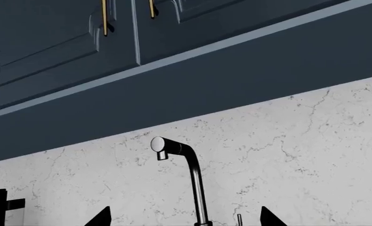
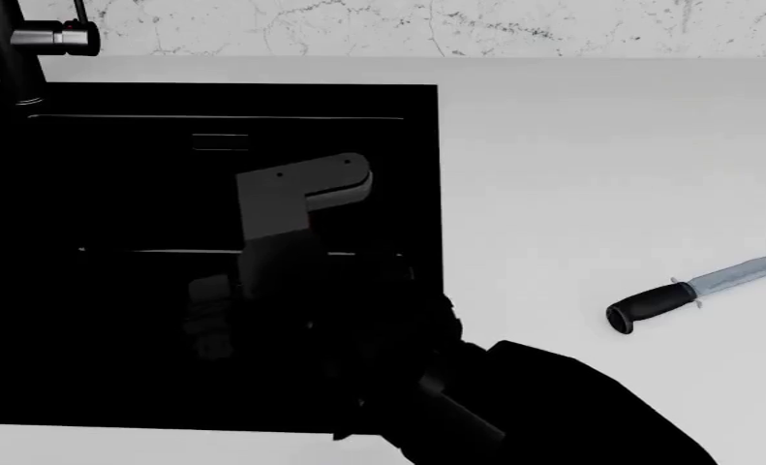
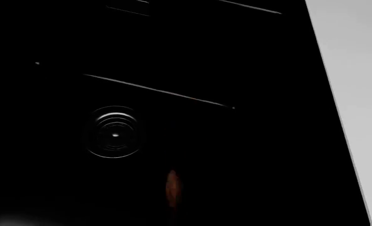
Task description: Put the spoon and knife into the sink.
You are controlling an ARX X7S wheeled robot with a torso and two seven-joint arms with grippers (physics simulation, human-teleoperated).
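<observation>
**Right arm over the sink, knife out on the table**

In the head view the right arm (image 2: 396,378) reaches from the lower edge out over the black sink (image 2: 428,174), its grey wrist bracket above the basin. The arm is nearly as dark as the basin, so I cannot tell whether its jaws are parted or clenched. The left arm does not show in the head view. Its wrist camera looks up at the faucet (image 1: 192,174), the marble back wall (image 1: 298,155) and the dark blue cupboards (image 1: 60,42); two black fingertips (image 1: 270,219) stand well apart at the picture's edge, so those jaws are released and hold nothing.

One spoon (image 3: 172,187) shows in the right wrist view: a reddish-brown oval bowl seen narrow, low in the sink near the round ribbed drain (image 3: 114,132). Whether it lies on the basin floor or hangs in the jaws I cannot tell.

One knife (image 2: 695,291) lies flat on the white table (image 2: 590,155), well to the right of the sink, black handle nearer the robot, silver blade pointing away and right.
</observation>
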